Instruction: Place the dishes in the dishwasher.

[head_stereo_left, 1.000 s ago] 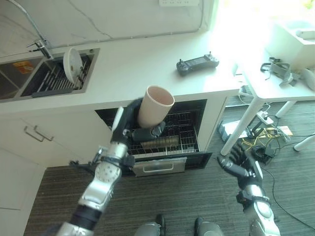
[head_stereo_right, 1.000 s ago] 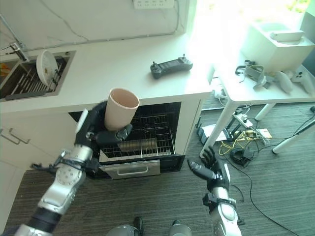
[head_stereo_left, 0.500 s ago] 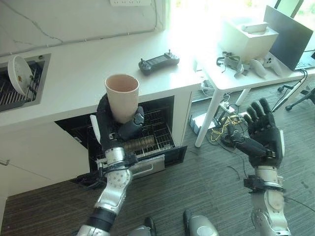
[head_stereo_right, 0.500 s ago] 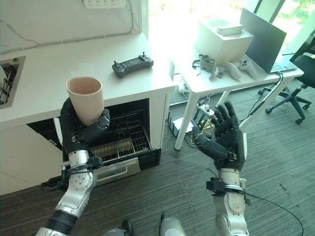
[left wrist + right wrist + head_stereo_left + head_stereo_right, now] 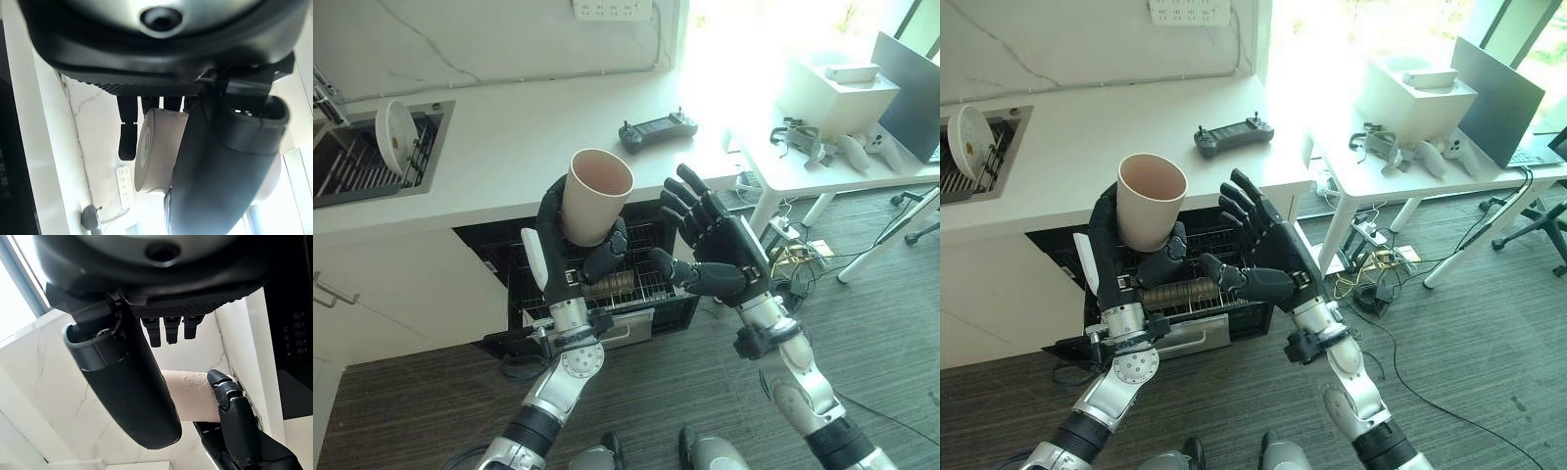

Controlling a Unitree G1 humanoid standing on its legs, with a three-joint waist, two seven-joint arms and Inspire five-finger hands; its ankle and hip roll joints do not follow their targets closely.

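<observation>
Gripping a pale beige cup upright with its mouth facing up, the left hand was raised in front of the white counter, its fingers and thumb curled round the cup's lower body; the left wrist view showed the cup pinned between thumb and fingers. Just beside it, the right hand stood with fingers spread and straight, palm turned toward the cup, near it but not touching, and it held nothing. Below and behind both hands the dishwasher sat open under the counter, its wire rack pulled out, with a row of what looked like plates standing in the rack's front; how many could not be told. On the counter's far left a sink held a dish rack with one white plate standing on edge. A dark handheld controller lay on the counter toward its right end. Off to the right, well apart, a white table carried a white box, some headset gear and a laptop.
</observation>
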